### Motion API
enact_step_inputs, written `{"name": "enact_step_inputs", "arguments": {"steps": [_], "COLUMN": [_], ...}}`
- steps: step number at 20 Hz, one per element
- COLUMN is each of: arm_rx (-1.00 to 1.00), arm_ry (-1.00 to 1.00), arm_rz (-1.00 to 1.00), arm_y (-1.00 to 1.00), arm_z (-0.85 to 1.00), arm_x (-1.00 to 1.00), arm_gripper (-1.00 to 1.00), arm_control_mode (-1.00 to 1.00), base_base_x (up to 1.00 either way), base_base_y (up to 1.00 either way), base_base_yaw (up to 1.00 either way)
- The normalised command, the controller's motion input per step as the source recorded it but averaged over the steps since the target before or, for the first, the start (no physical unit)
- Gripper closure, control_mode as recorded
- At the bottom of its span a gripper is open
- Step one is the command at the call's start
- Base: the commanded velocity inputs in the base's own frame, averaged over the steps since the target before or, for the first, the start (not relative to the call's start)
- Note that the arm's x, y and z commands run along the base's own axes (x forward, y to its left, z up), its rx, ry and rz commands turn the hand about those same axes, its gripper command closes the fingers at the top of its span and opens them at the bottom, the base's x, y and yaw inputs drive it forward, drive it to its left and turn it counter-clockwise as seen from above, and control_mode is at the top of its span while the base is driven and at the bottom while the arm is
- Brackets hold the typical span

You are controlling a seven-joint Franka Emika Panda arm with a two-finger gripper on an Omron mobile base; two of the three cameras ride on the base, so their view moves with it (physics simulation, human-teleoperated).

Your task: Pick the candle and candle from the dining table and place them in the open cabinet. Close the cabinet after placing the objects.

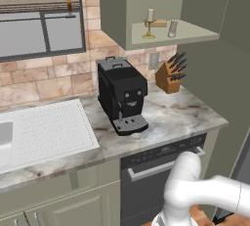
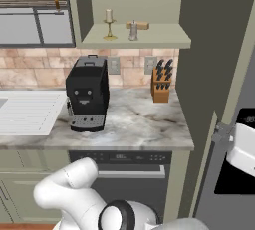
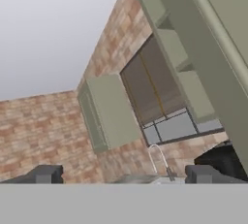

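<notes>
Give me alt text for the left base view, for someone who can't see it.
An open sage-green wall cabinet holds a cream candle on a gold holder and a stubby grey candle on its shelf. Below, a marble counter carries a black coffee machine and a knife block, beside a white sink.

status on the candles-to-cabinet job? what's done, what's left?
Done: the gold-stemmed candle and the stubby grey candle both stand on the open cabinet's shelf. In hand: nothing; the gripper is open and empty, its camera facing the brick wall and window. Left: closing the cabinet; its door stands lifted up at the top.
</notes>
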Motion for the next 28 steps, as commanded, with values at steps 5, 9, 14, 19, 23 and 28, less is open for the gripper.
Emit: {"name": "enact_step_inputs", "arguments": {"steps": [5,9,14,19,23,28], "arm_rx": [0.0,0.0,0.0,0.0,0.0,0.0], "arm_ry": [0.03,0.0,0.0,-0.01,-0.11,-0.15], "arm_rz": [0.01,0.0,0.0,0.02,0.02,0.02], "arm_y": [-0.14,-0.47,-0.42,-0.22,-0.2,-0.03], "arm_z": [0.0,0.0,0.0,0.0,0.0,0.0], "arm_x": [0.52,0.0,-0.08,-0.31,-0.49,-0.34], "arm_gripper": [-1.0,-1.0,-1.0,-1.0,-1.0,-1.0], "arm_control_mode": [-1.0,-1.0,-1.0,-1.0,-1.0,-1.0], "base_base_x": [0.0,0.0,0.0,0.0,0.0,0.0], "base_base_y": [0.0,0.0,0.0,0.0,0.0,0.0], "base_base_yaw": [0.0,0.0,0.0,0.0,0.0,0.0]}}
